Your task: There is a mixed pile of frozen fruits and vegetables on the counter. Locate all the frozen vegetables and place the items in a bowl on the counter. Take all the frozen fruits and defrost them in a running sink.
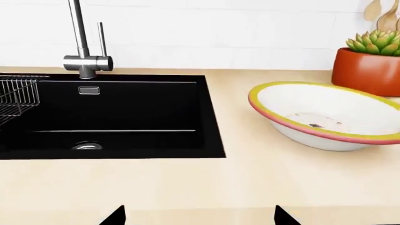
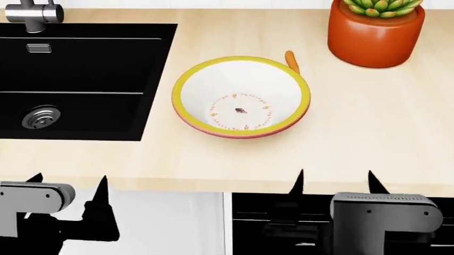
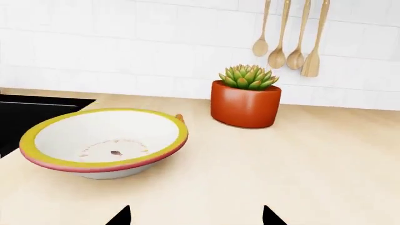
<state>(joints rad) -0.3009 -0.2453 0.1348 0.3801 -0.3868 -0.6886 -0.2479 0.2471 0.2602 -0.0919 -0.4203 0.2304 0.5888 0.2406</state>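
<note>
You have the counter (image 2: 369, 138) stretching bare along its front edge, with broad open worktop toward its right end and between the bowl (image 2: 186, 109) and the front edge. The sink (image 2: 85, 114) is cut into the left part of the counter, its right edge near the bowl. The bowl sits mid-counter holding nothing; the carrot (image 2: 291, 60) lies on the counter at the bowl's back rim, between it and the orange plant pot (image 2: 375, 40) near the back edge. Your left gripper (image 2: 68, 187) and right gripper (image 2: 333, 183) both hang just off the front edge, fingers spread wide, holding nothing. Only the left wrist view shows the wire rack (image 1: 18, 96); both wrist views show wooden utensils (image 3: 291, 40) on the wall.
</note>
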